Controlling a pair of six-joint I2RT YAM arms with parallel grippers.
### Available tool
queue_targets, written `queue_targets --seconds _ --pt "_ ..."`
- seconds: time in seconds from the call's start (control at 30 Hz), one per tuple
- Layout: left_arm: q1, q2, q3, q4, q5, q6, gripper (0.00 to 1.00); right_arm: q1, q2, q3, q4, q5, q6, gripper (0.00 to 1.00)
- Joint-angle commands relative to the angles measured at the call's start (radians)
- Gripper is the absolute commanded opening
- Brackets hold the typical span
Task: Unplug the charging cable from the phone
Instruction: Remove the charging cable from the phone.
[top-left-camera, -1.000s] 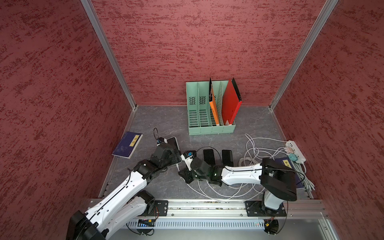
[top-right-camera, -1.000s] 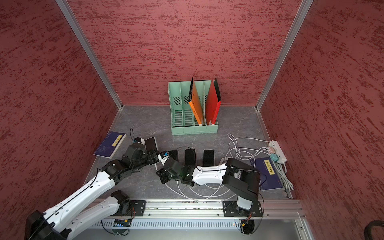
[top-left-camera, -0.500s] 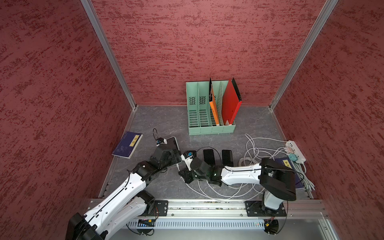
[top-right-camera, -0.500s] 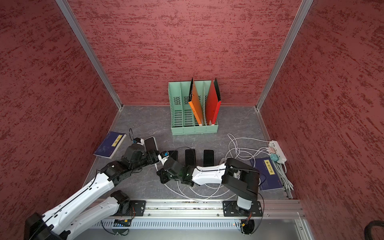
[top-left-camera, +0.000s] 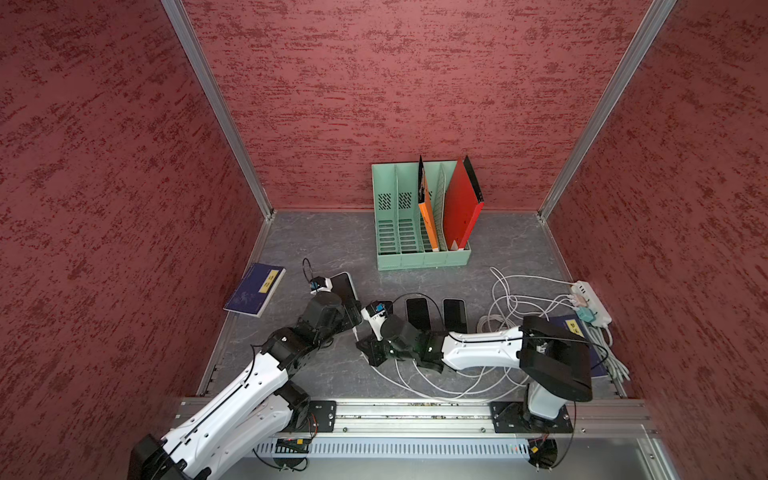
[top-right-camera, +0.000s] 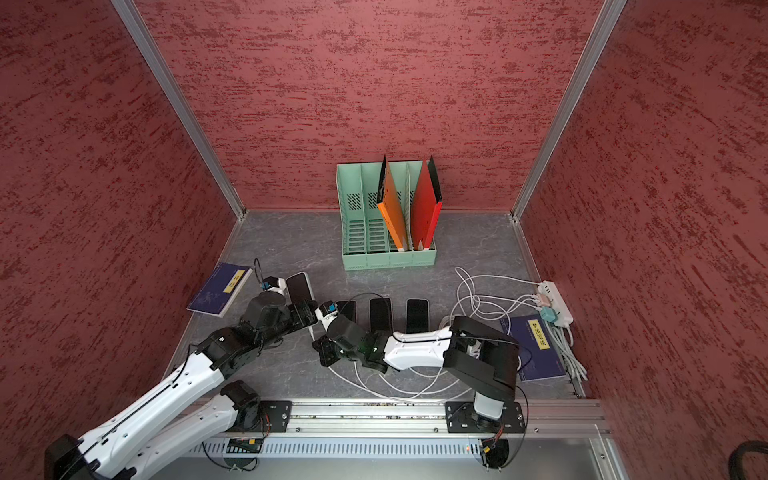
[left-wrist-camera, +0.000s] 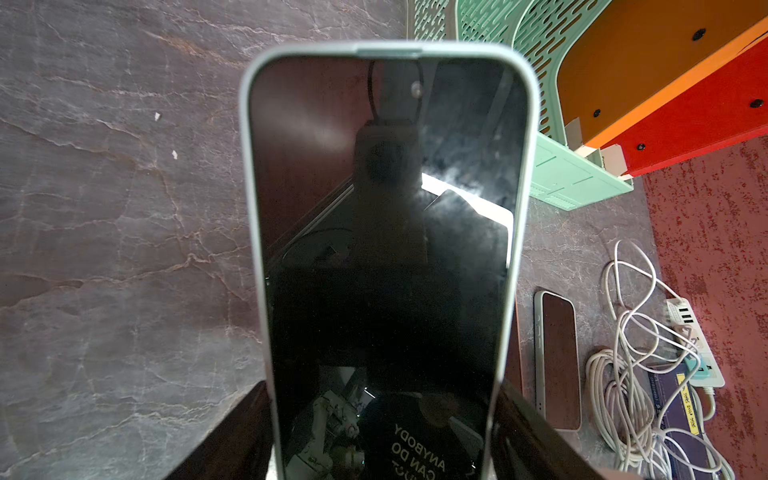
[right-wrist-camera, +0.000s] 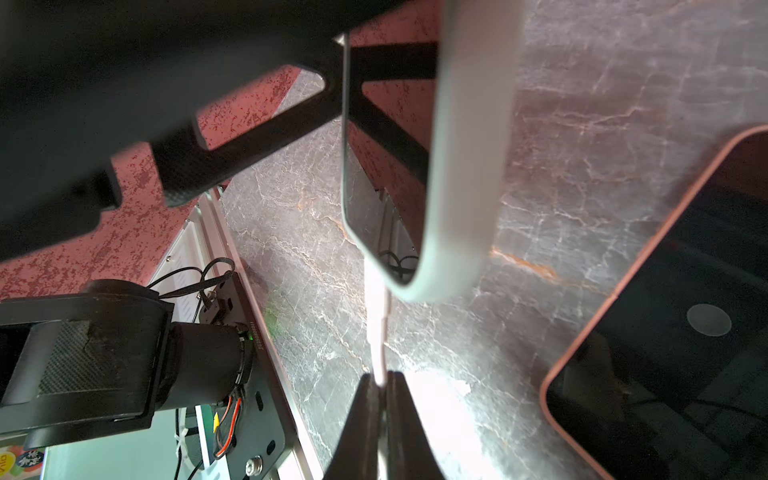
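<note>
Spanning the whole floor: gray marble-look table (top-left-camera: 332, 241) inside red walls. Left arm (top-left-camera: 249, 386) comes in from the near left and right arm (top-left-camera: 478, 353) from the near right; their wrists meet left of the table's middle.

Green file rack (top-left-camera: 399, 232) stands at the back wall, with an orange folder (top-left-camera: 428, 220) and a red folder (top-left-camera: 459, 208) leaning in its right-hand slots. Blue book (top-left-camera: 255, 291) lies flat near the left wall. A second blue book (top-right-camera: 536, 345) lies by the right wall, partly under the right arm's elbow.

Loose white cable tangle (left-wrist-camera: 611, 386) lies on the right side, running to a power strip (top-left-camera: 592, 301) by the right wall. Three spare phones (top-left-camera: 417, 311) lie flat in a row, screens up and dark, the leftmost partly hidden by the right wrist.

Task phone (left-wrist-camera: 386, 232), in a pale case with a dark screen, sits between the first blue book and that row, sticking out of the left gripper (left-wrist-camera: 384, 432) toward the back wall. The jaws are spread wide, with fingers (left-wrist-camera: 241, 432) pressed on the phone's two long edges, so it is holding the phone.

Right gripper (right-wrist-camera: 380, 399) is just below the phone's lower end, jaws pinched tight on the white charging cable (right-wrist-camera: 377, 332). Cable runs straight up to the phone's bottom edge. Glare there is too strong to tell whether the plug sits in the port.
</note>
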Motion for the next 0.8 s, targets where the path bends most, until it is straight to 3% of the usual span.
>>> queue_targets --seconds 0.0,0.77 --pt "-0.009 -0.022 0.008 0.112 -0.035 -0.012 0.0 -0.003 -0.009 0.005 -0.028 0.005 -0.013 0.07" --pt "-0.016 -0.008 0.07 0.107 -0.104 0.024 0.0 0.002 -0.024 -0.011 -0.073 -0.005 -0.046 0.04"
